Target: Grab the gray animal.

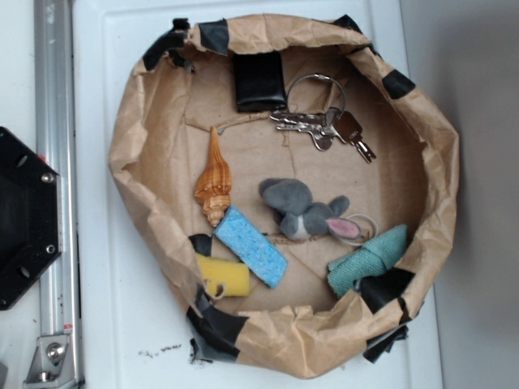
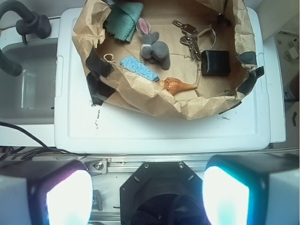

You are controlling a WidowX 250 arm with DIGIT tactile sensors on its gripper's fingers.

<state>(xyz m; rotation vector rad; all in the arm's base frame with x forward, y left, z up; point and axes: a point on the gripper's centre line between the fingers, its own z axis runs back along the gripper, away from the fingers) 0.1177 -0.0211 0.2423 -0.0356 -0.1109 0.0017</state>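
White bench point(image 1: 122, 324) carries our paper bowl point(image 1: 130, 146); the mouse point(image 1: 302, 209) lies inside between sponge point(image 1: 251, 245) and cloth point(image 1: 369, 259), untouched. Our jaws hang wide, well back; reach and grasp remain.

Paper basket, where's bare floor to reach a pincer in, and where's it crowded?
Bare floor lies right of the keys toward the paper wall, and left of the seashell. Crowded along the front: blue sponge, gray animal, teal cloth.

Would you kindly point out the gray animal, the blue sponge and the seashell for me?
gray animal point(image 1: 298, 209): exterior view, on its gray body.
blue sponge point(image 1: 251, 245): exterior view, middle of its top face.
seashell point(image 1: 214, 180): exterior view, on its ribbed middle.
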